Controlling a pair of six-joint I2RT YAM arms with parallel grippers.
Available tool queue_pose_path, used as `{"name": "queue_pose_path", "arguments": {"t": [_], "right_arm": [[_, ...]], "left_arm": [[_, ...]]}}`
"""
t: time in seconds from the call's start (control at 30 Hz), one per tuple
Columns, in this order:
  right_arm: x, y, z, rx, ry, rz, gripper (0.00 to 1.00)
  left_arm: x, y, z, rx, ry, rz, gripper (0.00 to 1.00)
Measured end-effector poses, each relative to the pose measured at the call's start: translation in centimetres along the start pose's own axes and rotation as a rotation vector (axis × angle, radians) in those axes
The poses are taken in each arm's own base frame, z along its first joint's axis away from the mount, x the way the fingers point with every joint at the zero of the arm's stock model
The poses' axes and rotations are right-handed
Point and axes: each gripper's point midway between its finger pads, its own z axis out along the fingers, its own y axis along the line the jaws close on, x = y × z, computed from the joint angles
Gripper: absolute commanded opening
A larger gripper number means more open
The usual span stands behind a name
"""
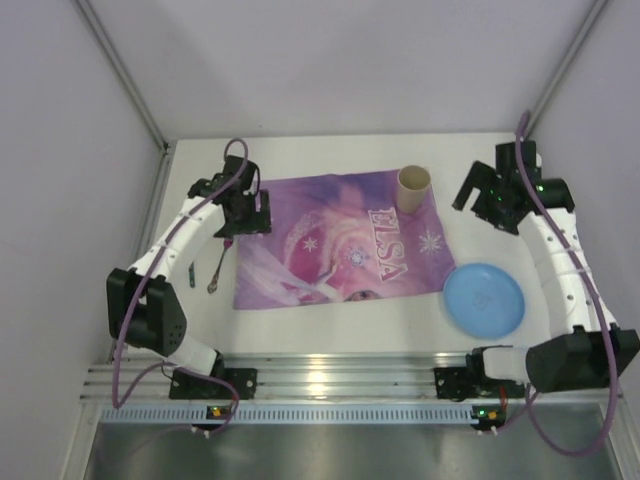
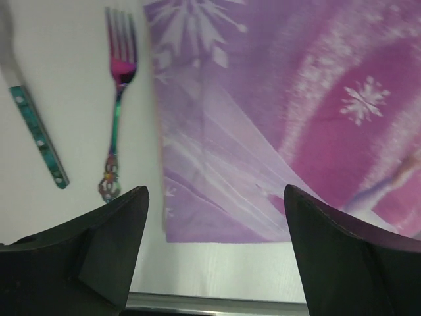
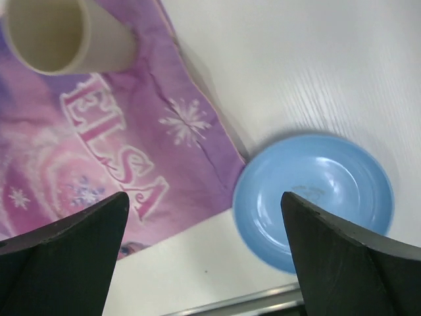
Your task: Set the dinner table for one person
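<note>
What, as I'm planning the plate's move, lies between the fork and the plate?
Only the purple placemat, after a bare strip of table; the top view shows it.

Knife (image 2: 37,136) lying left of placemat (image 2: 276,118), blade running off top edge in left wrist view. Placemat spilling past top and right edges there. Cup (image 3: 99,46) on placemat's far right corner getting cropped at top in right wrist view. Plate (image 3: 316,191) right of placemat, lower rim hiding behind finger (image 3: 355,263) of right gripper (image 3: 204,201).

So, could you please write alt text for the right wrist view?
A blue plate lies on the white tabletop beside the corner of a purple ELSA placemat, with a beige cup on the mat at top left. The right tool, open, frames the bottom edge.
</note>
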Motion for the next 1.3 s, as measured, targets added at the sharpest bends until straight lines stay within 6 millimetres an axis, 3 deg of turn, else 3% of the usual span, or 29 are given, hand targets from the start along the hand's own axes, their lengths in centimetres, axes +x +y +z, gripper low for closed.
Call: {"name": "queue_pose_path", "arguments": {"t": [0.13, 0.2, 0.3, 0.37, 0.5, 0.8, 1.0, 1.3], "right_arm": [[6.5, -6.3, 0.4, 0.089, 0.143, 0.062, 1.00], [9.4, -7.8, 0.2, 0.104, 0.210, 0.071, 1.00], [12.2, -8.2, -0.9, 0.080, 0.271, 0.068, 0.99], [12.6, -7.9, -1.8, 0.050, 0.275, 0.071, 0.99], [12.9, -7.4, -3.2, 0.010, 0.278, 0.075, 0.99], [13.1, -7.4, -4.5, -0.011, 0.275, 0.059, 0.99], [13.5, -7.1, -4.4, -0.014, 0.298, 0.036, 0.99], [13.5, -6.5, -3.5, -0.012, 0.342, 0.014, 0.99]], "left_arm": [[-0.4, 5.7, 2.5, -0.116, 0.037, -0.118, 0.89], [0.1, 8.0, 3.5, -0.168, 0.065, -0.147, 0.89], [1.1, 9.6, 5.7, -0.236, 0.118, -0.132, 0.88], [2.3, 10.1, 7.6, -0.262, 0.169, -0.115, 0.83], [4.9, 10.4, 11.1, -0.284, 0.268, -0.090, 0.82], [3.9, 11.7, 11.7, -0.295, 0.235, -0.124, 0.75], [3.7, 12.2, 11.9, -0.286, 0.215, -0.151, 0.71], [5.1, 12.5, 10.9, -0.266, 0.193, -0.162, 0.70]]}}
